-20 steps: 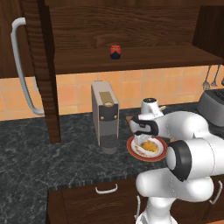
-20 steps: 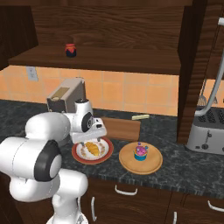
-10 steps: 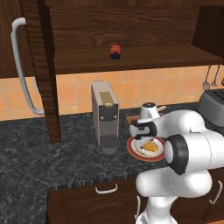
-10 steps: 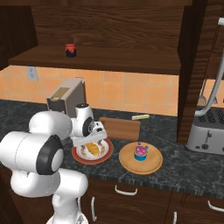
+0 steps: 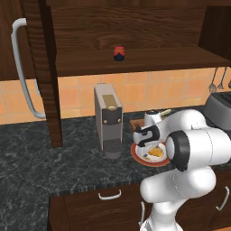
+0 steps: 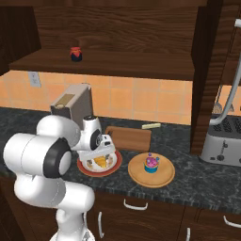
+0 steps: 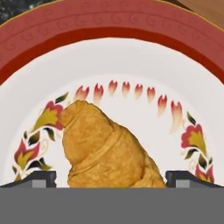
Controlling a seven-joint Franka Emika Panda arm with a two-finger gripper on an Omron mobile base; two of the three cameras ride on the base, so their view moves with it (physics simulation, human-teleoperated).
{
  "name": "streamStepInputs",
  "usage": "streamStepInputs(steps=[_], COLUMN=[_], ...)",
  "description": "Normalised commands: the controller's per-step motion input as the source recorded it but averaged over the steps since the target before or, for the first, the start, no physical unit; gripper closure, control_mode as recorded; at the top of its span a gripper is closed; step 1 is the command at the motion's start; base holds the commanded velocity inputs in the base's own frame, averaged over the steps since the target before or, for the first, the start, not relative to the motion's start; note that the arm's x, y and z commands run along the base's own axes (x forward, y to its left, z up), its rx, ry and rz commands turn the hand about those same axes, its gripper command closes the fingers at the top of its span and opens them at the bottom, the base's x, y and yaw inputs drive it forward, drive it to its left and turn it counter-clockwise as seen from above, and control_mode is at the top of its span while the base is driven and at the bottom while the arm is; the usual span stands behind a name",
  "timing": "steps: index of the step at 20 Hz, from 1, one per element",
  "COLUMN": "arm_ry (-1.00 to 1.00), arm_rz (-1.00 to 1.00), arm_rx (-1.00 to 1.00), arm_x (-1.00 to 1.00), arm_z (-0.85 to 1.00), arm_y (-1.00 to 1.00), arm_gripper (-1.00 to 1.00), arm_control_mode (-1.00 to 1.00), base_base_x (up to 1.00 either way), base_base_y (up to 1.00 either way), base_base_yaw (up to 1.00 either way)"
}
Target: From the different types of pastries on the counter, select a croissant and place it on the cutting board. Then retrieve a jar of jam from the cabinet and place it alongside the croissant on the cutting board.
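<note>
The arm bends low over the dark speckled surface (image 6: 188, 179), its pincer (image 7: 111, 177) lowered onto the red-rimmed plate (image 7: 109, 26). In the hand view the two dark fingertips (image 7: 39, 178) stand wide apart, one on each side of the croissant (image 7: 103, 151) — nothing is gripped, and the pastry lies on the plate's white centre, ringed by a painted border of red petals and leaves. From the right base view the croissant (image 6: 100, 163) shows as a golden wedge just under the hand, on the plate (image 6: 113, 167) near the surface's front edge.

The cutting board (image 6: 128, 138) lies just behind the plate, a brown rectangle, with a pale stick-like item (image 6: 151, 125) near its far corner. Beside the plate, on a round light wooden board (image 6: 151, 170), sits the pink-frosted cupcake (image 6: 151, 164) in its blue wrapper. A coffee machine (image 5: 108, 119) stands to the left of the plate, and a silver toaster (image 6: 221, 141) stands well off to the right.

Up on the open cabinet's shelf (image 5: 135, 61) stands the jar of jam (image 5: 119, 53) — red on top, dark below. The cabinet door (image 5: 40, 67) hangs open at the left, its long grey bar handle (image 5: 20, 67) facing out.
</note>
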Motion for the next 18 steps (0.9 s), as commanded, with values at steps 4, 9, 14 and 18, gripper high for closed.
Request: streamStepInputs(steps=[4,9,14,18], arm_ry=[0.01,0.00,0.00,0.00], arm_rz=[0.00,0.00,-0.01,-0.03], arm_rx=[0.00,0.05,0.13,0.08], arm_x=[0.00,0.00,0.01,0.28], arm_z=[0.00,0.12,0.58,0.68], arm_y=[0.00,-0.07,-0.20,-0.09], arm_gripper=[1.00,1.00,1.00,1.00], arm_control_mode=[-1.00,-1.00,-1.00,-1.00], base_base_x=[0.00,0.00,0.00,0.00], base_base_y=[0.00,0.00,0.00,0.00], base_base_yaw=[0.00,0.00,0.00,0.00])
